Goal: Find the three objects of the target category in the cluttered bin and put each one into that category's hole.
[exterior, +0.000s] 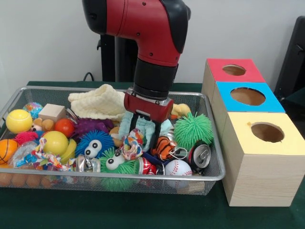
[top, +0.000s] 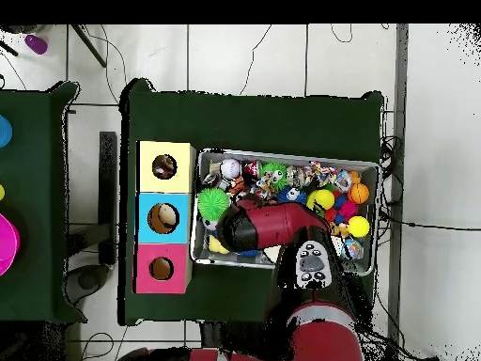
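The wire mesh bin (exterior: 143, 177) is full of toys; it also shows in the overhead view (top: 378, 218). My gripper (exterior: 145, 135) hangs straight down over the bin's middle, open. A knotted braided cloth toy (exterior: 132, 144) lies just below its finger on the left in the front view, touching or nearly so. The mint washcloth (exterior: 125, 125) lies behind the fingers. A second braided cloth toy (exterior: 44, 158) lies at the front left of the bin. I cannot make out a third. In the overhead view the arm (top: 268, 224) hides the gripper.
Three boxes with round holes stand right of the bin: red (exterior: 233, 70), blue (exterior: 248, 96), yellow (exterior: 267, 132). Around the gripper are a pale yellow washcloth (exterior: 97, 102), green spiky balls (exterior: 193, 130), a blue spiky ball (exterior: 94, 144), cans (exterior: 200, 155), a baseball (exterior: 177, 167).
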